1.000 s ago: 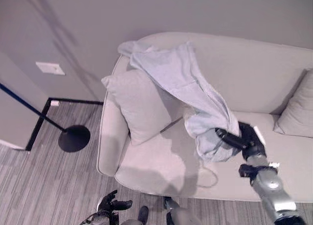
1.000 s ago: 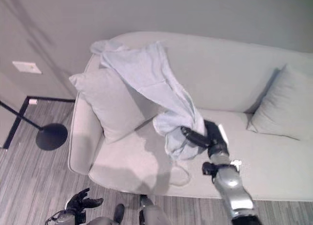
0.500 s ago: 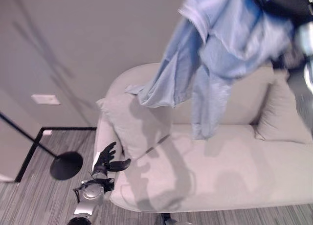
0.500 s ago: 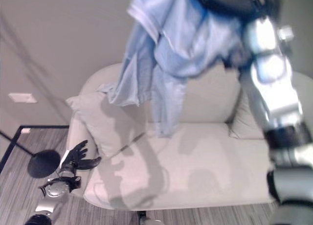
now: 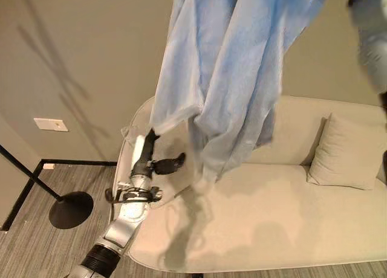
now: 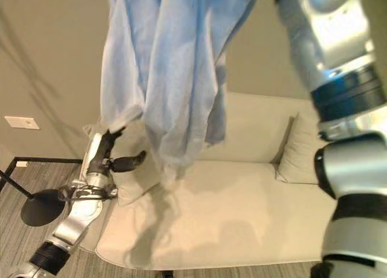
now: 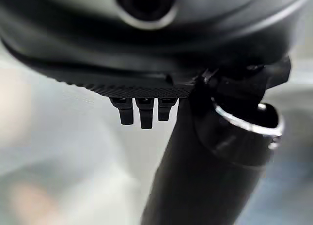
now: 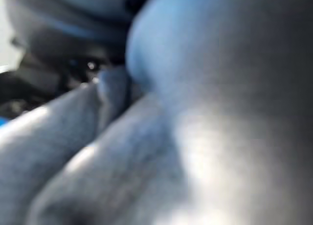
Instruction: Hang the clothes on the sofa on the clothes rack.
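A light blue garment (image 5: 236, 78) hangs in long folds from above the view, its lower end dangling over the beige sofa (image 5: 290, 217). My right arm (image 6: 338, 60) rises steeply at the right. In the right wrist view my right hand (image 8: 54, 34) sits pressed against bunched blue cloth (image 8: 195, 137), shut on it. My left hand (image 5: 148, 160) is raised at the sofa's left end, open, its fingers level toward the sofa's back and its thumb (image 5: 172, 164) out sideways. Its fingertips (image 6: 110, 135) come just under the garment's lower left hem.
A beige cushion (image 5: 344, 151) leans at the sofa's right end and another (image 5: 130, 133) stands behind my left hand. On the striped floor at the left are a black round base (image 5: 71, 210) with a slanted pole and a black frame strip (image 5: 24, 193). A white wall plate (image 5: 51, 124) is nearby.
The right arm has carried the garment higher, so it hangs longer and closer in front. My left hand has risen from the sofa's front corner to the hem. The view has also shifted.
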Controlling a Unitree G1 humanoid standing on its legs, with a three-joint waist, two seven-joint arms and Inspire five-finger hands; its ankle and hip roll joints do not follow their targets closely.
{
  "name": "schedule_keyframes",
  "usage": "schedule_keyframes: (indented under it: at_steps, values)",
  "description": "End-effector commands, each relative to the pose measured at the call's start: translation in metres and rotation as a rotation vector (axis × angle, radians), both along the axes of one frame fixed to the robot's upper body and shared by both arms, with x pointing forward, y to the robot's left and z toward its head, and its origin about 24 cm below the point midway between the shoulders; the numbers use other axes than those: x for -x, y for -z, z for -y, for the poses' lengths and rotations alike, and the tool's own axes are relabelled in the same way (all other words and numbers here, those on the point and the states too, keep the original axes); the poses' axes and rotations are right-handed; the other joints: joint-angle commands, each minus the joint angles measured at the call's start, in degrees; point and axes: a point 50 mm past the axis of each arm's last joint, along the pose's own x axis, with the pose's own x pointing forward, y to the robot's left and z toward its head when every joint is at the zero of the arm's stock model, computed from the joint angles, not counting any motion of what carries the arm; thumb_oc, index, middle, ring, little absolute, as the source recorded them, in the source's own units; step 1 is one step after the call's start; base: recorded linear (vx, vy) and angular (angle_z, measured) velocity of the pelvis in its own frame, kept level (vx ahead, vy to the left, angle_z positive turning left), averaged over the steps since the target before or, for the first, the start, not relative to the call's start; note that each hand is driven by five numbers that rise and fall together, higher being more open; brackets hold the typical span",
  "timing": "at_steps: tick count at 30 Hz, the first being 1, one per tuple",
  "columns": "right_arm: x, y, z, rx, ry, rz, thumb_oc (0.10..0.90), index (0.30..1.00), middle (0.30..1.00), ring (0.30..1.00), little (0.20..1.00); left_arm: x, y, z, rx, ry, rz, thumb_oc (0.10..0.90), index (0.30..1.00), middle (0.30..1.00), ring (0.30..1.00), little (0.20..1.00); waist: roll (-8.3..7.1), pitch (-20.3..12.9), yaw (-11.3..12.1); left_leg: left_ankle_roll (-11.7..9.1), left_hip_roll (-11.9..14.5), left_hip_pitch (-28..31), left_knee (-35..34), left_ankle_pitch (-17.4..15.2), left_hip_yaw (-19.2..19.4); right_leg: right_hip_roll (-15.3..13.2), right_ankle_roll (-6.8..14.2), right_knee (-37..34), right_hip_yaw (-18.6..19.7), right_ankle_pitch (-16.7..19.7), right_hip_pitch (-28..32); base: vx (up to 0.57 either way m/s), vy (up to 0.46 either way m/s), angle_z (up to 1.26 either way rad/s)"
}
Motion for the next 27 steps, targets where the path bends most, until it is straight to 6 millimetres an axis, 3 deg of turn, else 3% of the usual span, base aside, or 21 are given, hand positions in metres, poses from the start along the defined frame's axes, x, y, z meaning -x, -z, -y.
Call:
schedule_keyframes:
  at_steps: [1,7,9,12,14,16,19,22,27]
  values:
    - [0.027,-0.035,0.024,-0.139,0.018,0.155,0.400,0.300,0.300,0.300,0.300,0.000,-0.041,-0.011,0.033,0.007,0.198,0.800,0.900,0.900,0.900,0.900,0.50,-5.4,0.7,-2.3,4.8,-3.4,-1.7,-0.2,-1.4,-3.1,5.9,0.4,0.5,-8.4,5.7,0.00,0.000,0.00]
    - [0.037,-0.009,0.033,-0.085,0.000,0.169,0.400,0.300,0.300,0.300,0.300,0.023,-0.054,-0.038,-0.052,-0.103,0.294,0.800,0.900,0.900,0.900,0.900,0.80,-4.8,1.6,-2.2,4.9,-3.3,-1.7,-0.1,-1.7,-3.2,5.8,0.3,0.1,-8.7,6.0,0.00,0.000,0.00]
    - [0.041,0.008,0.042,-0.044,0.016,0.153,0.400,0.300,0.300,0.300,0.300,0.044,-0.054,-0.055,-0.045,-0.124,0.276,0.800,0.900,0.900,0.900,0.900,1.10,-4.5,2.5,-2.2,4.9,-3.3,-1.7,-0.1,-2.1,-3.4,5.8,0.3,-0.5,-8.9,6.3,0.00,0.000,0.13]
    - [0.040,0.007,0.057,-0.079,0.051,0.139,0.400,0.300,0.300,0.300,0.300,0.058,-0.018,-0.074,-0.039,-0.092,0.052,0.800,0.900,0.900,0.900,0.900,1.29,-4.1,3.5,-2.1,4.7,-3.2,-1.7,0.0,-2.5,-3.7,6.0,0.3,-1.1,-9.0,6.7,-0.01,0.022,0.15]
    - [0.040,-0.008,0.066,-0.119,0.058,0.149,0.400,0.300,0.300,0.300,0.300,0.069,0.031,-0.099,-0.142,-0.161,-0.198,0.800,0.900,0.900,0.900,0.900,1.55,-3.7,3.7,-2.0,4.6,-3.3,-1.7,0.2,-2.5,-4.0,6.2,0.3,-1.4,-8.8,6.7,-0.01,0.049,0.13]
    - [0.043,-0.011,0.069,-0.138,0.053,0.164,0.400,0.300,0.300,0.300,0.300,0.080,0.045,-0.109,-0.137,-0.198,-0.274,0.800,0.900,0.900,0.900,0.900,1.86,-3.5,4.0,-1.8,4.5,-3.4,-1.7,0.2,-2.6,-4.1,6.4,0.3,-1.5,-8.7,6.7,-0.01,0.025,0.04]
    - [0.045,-0.010,0.071,-0.146,0.050,0.170,0.400,0.300,0.300,0.300,0.300,0.086,0.047,-0.119,-0.116,-0.254,-0.286,0.800,0.900,0.900,0.900,0.900,1.99,-3.4,4.3,-1.7,4.3,-3.6,-1.7,0.2,-2.8,-4.3,6.5,0.3,-1.7,-8.7,6.6,0.00,0.000,0.00]
    - [0.043,-0.006,0.070,-0.141,0.044,0.157,0.400,0.300,0.300,0.300,0.300,0.084,0.036,-0.122,-0.123,-0.284,-0.223,0.800,0.900,0.900,0.900,0.900,1.95,-3.3,4.5,-1.6,4.1,-3.5,-1.7,0.2,-3.0,-4.5,6.5,0.3,-1.9,-8.7,6.7,0.00,0.000,0.00]
    - [0.040,0.009,0.056,-0.090,-0.017,0.120,0.400,0.300,0.300,0.300,0.300,0.069,0.009,-0.108,-0.133,-0.278,-0.056,0.800,0.900,0.900,0.900,0.900,1.73,-3.2,4.2,-1.6,4.1,-3.4,-1.7,0.2,-2.8,-4.7,6.4,0.4,-1.9,-8.8,6.8,-0.01,0.004,0.01]
